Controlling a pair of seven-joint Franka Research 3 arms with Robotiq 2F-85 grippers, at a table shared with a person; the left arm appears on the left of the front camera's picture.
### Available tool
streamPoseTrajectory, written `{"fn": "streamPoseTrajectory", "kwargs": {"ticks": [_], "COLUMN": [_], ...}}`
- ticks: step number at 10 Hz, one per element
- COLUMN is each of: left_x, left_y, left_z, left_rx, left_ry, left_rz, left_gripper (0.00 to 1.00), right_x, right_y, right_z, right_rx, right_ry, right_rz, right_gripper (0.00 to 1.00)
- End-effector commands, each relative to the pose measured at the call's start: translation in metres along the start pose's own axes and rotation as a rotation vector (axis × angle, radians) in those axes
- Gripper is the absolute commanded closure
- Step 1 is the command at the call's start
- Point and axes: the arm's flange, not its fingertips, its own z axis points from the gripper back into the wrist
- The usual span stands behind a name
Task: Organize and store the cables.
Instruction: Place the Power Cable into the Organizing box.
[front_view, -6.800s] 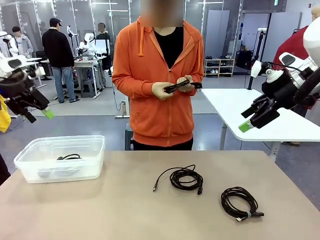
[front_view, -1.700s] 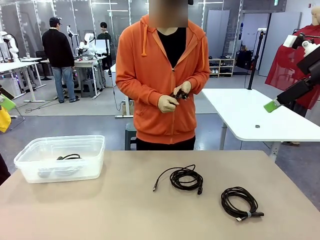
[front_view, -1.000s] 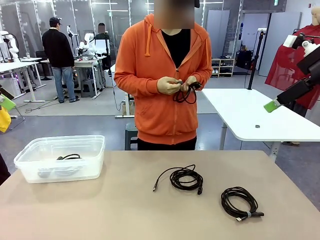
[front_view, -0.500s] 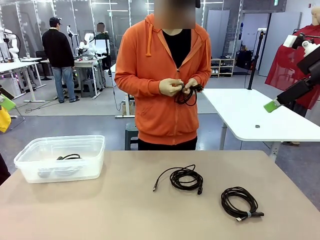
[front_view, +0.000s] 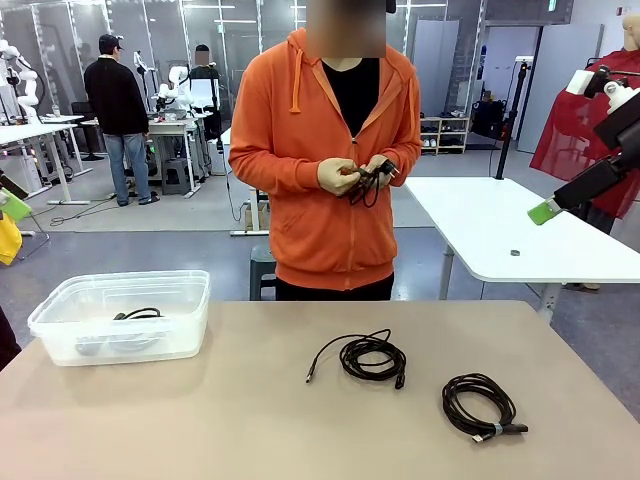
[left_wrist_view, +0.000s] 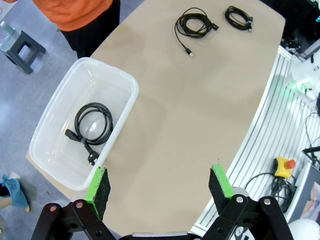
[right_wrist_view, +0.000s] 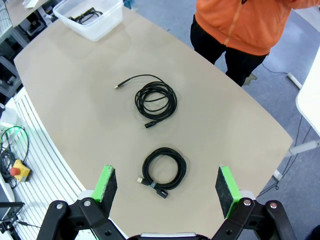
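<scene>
Two coiled black cables lie on the tan table: one with a loose straight end (front_view: 372, 358) (right_wrist_view: 156, 101) (left_wrist_view: 196, 22), the other a tight coil (front_view: 480, 402) (right_wrist_view: 165, 167) (left_wrist_view: 238, 16) to its right. A third cable (left_wrist_view: 92, 122) (front_view: 138, 314) rests inside the clear plastic bin (left_wrist_view: 127, 85) (front_view: 190, 300). The person across the table holds another black cable (front_view: 366, 180) bunched in both hands at chest height. My left gripper (left_wrist_view: 159, 181) hangs open high above the bin's end of the table. My right gripper (right_wrist_view: 165, 183) hangs open high above the two coils. Neither holds anything.
A white side table (front_view: 500, 230) stands behind at the right. The table's curved near edge borders a grooved rail holding a yellow emergency-stop box (left_wrist_view: 282, 167) (right_wrist_view: 20, 170) and loose wires. Open tabletop lies between the bin and the coils.
The person has gathered the dangling loops of the hand-held cable into a tighter bundle. Both arms have moved up and sideways, and the cables on the table have stayed put.
</scene>
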Motion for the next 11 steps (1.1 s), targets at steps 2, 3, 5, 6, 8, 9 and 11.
{"fn": "streamPoseTrajectory", "kwargs": {"ticks": [2, 3, 5, 6, 8, 9, 11], "left_x": [0.0002, 0.0002, 0.0002, 0.0002, 0.0002, 0.0002, 0.0002], "left_y": [0.0001, 0.0001, 0.0001, 0.0001, 0.0001, 0.0001, 0.0001], "left_z": [0.0002, 0.0002, 0.0002, 0.0002, 0.0002, 0.0002, 0.0002], "left_rx": [0.003, 0.003, 0.003, 0.003, 0.003, 0.003, 0.003], "left_ry": [-0.001, -0.001, -0.001, -0.001, -0.001, -0.001, -0.001], "left_rz": [-0.007, -0.007, -0.007, -0.007, -0.007, -0.007, -0.007], "left_gripper": [0.0, 0.0, 0.0, 0.0, 0.0, 0.0, 0.0], "right_x": [-0.0003, -0.0003, -0.0003, -0.0003, -0.0003, -0.0003, -0.0003], "right_y": [0.0004, 0.0004, 0.0004, 0.0004, 0.0004, 0.0004, 0.0004], "right_z": [0.0, 0.0, 0.0, 0.0, 0.0, 0.0, 0.0], "right_rx": [-0.002, -0.002, -0.002, -0.002, -0.002, -0.002, -0.002], "right_ry": [0.005, 0.005, 0.005, 0.005, 0.005, 0.005, 0.005], "right_rz": [0.0, 0.0, 0.0, 0.0, 0.0, 0.0, 0.0], "right_gripper": [0.0, 0.0, 0.0, 0.0, 0.0, 0.0, 0.0]}}
